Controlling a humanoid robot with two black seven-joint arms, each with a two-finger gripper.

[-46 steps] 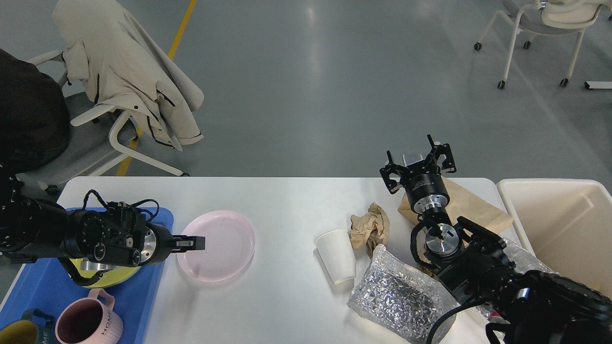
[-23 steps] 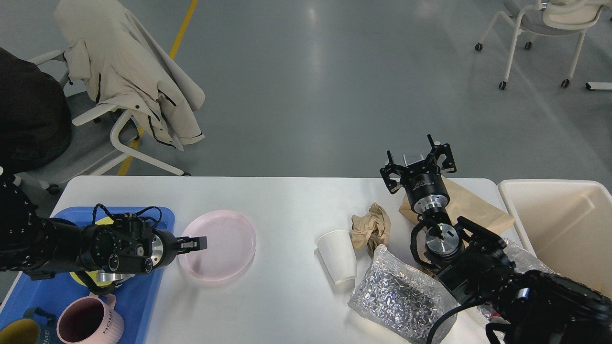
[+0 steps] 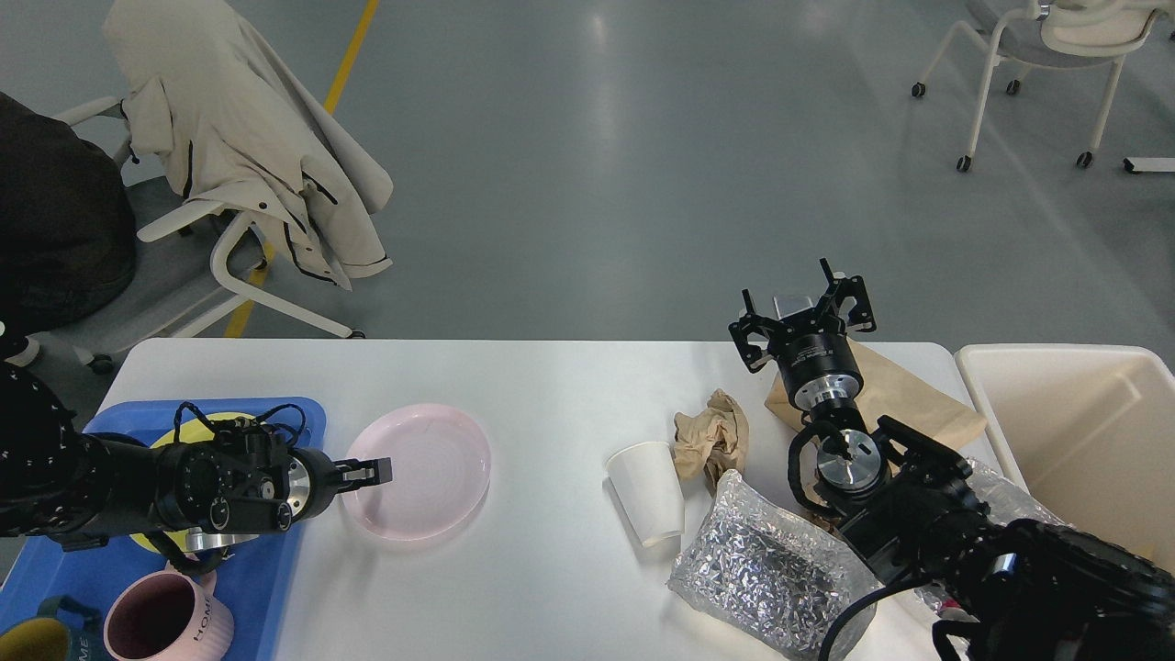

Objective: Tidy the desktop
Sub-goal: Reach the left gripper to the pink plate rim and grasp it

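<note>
The left pincer (image 3: 367, 472) pinched the pink plate's (image 3: 431, 468) near rim on the counter (image 3: 551, 386). The right pincer (image 3: 800, 317) hung spread, empty. Likely next: dragging the plate to the blue tray (image 3: 285, 413).

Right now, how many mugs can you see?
2. The pink mug stands on the blue tray at the bottom left, and the dark green mug sits beside it at the picture's corner. More could be hidden past the edge.
</note>
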